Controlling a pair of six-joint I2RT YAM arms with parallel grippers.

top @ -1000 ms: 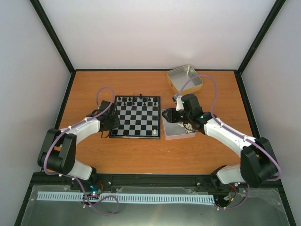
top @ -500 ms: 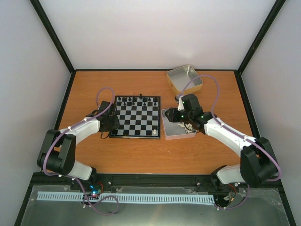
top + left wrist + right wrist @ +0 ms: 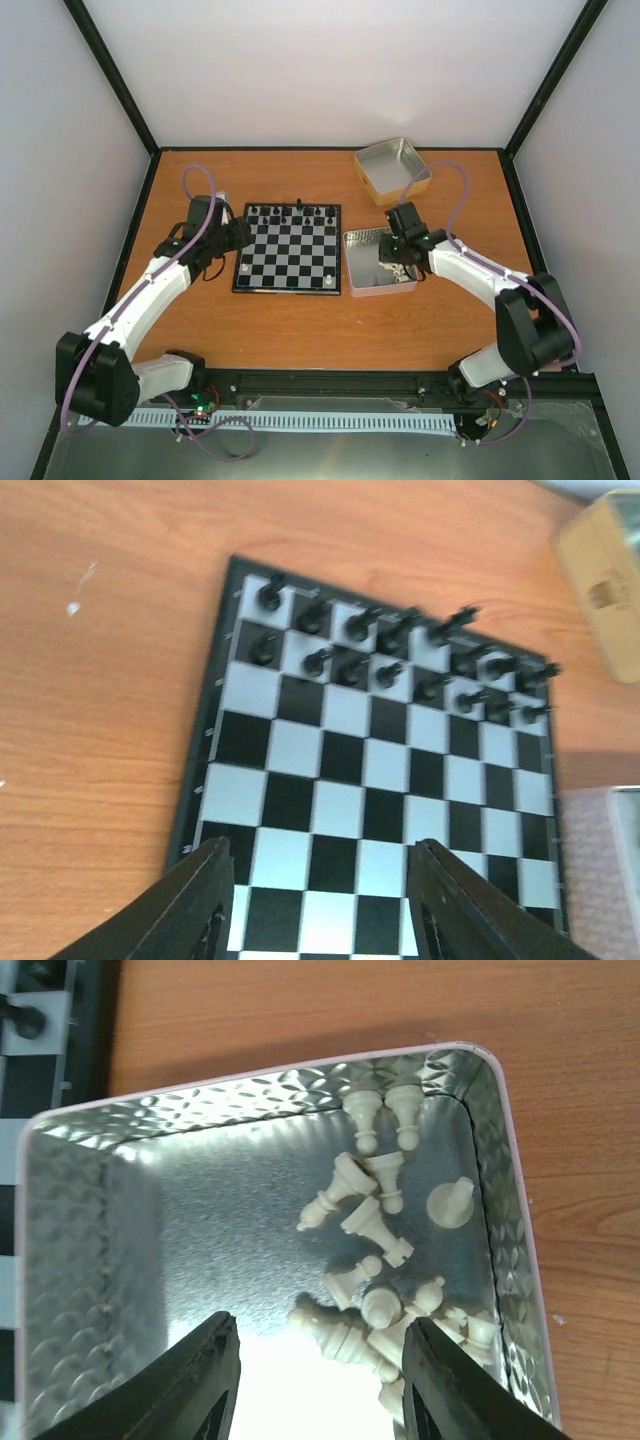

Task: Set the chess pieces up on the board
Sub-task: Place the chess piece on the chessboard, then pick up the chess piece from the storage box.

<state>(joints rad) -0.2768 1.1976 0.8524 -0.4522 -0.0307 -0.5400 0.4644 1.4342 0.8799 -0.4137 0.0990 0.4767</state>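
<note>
Pieces [image 3: 372, 1228] lie in the tin [image 3: 90, 1260] under our open right hand [image 3: 318, 1322]; our left hand [image 3: 318, 845], open too, hangs over the board [image 3: 340, 770].

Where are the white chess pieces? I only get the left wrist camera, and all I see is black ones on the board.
Observer: The white chess pieces are heaped in a shiny metal tin just right of the board, mostly lying down.
Operator: Is the other arm grabbing one?
Observer: No. The right gripper hangs open over the tin, holding nothing.
Operator: Are any white ones on the board?
Observer: Two standing pieces, it seems, one at the right end of the near row, the other at the left end of the second row, both out of your view.
</note>
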